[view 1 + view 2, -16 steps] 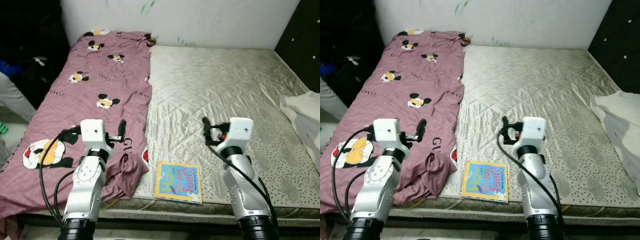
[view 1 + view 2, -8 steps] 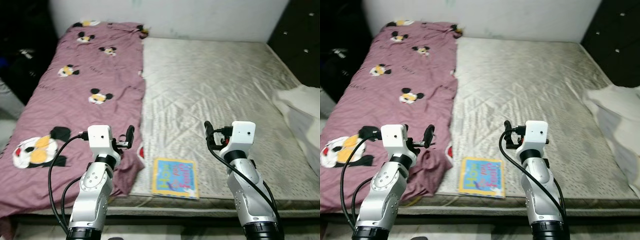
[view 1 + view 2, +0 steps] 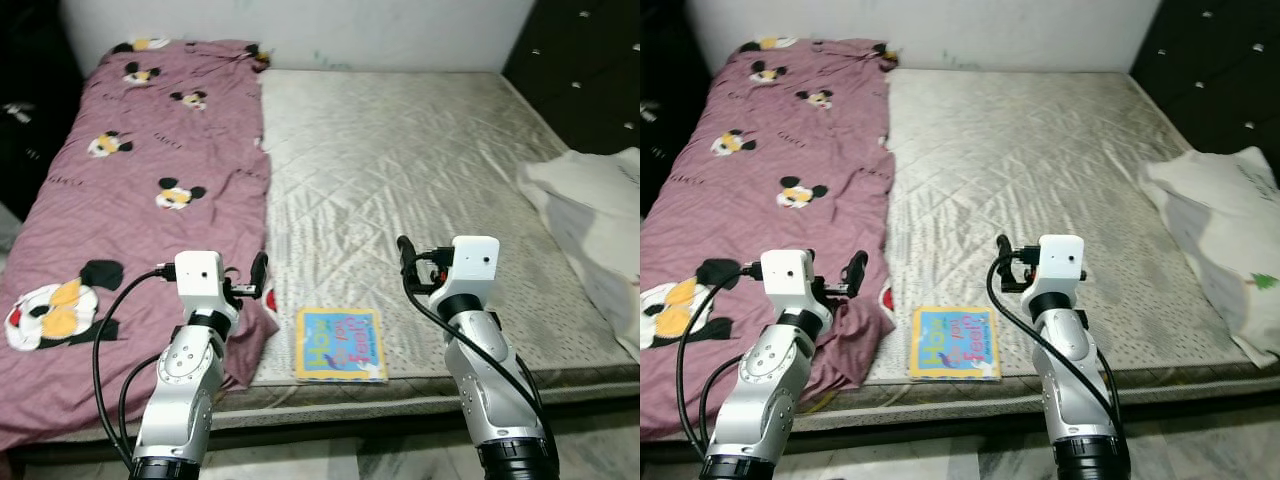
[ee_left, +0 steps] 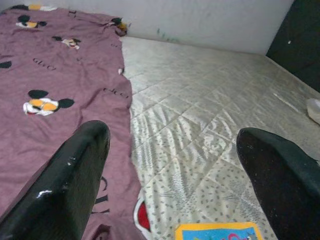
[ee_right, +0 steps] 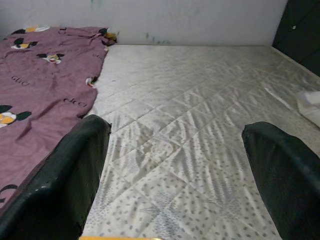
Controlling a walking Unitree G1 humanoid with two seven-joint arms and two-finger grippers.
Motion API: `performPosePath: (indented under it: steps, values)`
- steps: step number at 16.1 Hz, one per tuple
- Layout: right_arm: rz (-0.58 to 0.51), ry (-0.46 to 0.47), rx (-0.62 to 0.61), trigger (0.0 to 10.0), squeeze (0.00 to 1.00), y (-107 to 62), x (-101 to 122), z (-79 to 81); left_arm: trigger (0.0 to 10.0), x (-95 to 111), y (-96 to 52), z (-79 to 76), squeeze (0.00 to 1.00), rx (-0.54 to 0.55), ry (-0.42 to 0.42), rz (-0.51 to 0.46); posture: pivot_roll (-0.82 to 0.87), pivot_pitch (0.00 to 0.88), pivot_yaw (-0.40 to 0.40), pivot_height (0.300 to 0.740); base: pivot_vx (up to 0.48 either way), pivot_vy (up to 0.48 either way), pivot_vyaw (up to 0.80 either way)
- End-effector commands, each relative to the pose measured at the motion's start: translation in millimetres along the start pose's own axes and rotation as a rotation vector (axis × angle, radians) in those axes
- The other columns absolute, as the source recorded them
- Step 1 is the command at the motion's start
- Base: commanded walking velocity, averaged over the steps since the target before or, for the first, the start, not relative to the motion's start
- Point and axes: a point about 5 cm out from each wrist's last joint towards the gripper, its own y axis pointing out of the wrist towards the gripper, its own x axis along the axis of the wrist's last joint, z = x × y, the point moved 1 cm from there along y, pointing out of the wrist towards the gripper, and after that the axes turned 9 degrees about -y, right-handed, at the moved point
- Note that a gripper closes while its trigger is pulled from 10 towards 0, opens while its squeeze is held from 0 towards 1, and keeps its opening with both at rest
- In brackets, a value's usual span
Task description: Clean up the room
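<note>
While the book [image 3: 341, 344] lies at mattress [image 3: 420, 170] edge, L pincer [image 4: 170, 180] & R pincer [image 5: 175, 170] hover spread (nothing held).

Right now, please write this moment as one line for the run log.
left pincer: open, over purple blanket edge | right pincer: open, over bare mattress | picture book: flat at near mattress edge, ungrasped | white pillow: right side

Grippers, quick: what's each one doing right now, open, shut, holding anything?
Left gripper: open, holding nothing, above the purple blanket's edge.
Right gripper: open, holding nothing, over the mattress.
</note>
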Motion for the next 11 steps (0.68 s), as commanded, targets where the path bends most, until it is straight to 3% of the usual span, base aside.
performPosePath:
  steps: [1,8,11]
  values:
    - [-0.001,-0.007,0.006,10.0,0.0,1.7,1.1,0.2,10.0,4.1,1.0,-1.5,0.0,-0.008,0.013,-0.013,-0.04,0.119,-0.034,0.74,0.0,-0.36,0.0]
    - [-0.004,-0.016,0.009,10.0,0.0,3.3,1.5,0.5,10.0,5.1,1.8,-1.9,0.0,-0.014,0.014,-0.015,-0.04,0.115,-0.035,0.74,0.0,-0.366,0.0]
    - [-0.001,-0.021,0.01,10.0,0.0,3.8,0.0,0.0,10.0,5.0,2.0,-3.2,0.0,-0.016,-0.002,-0.02,-0.04,0.117,-0.035,0.74,0.0,0.0,0.0]
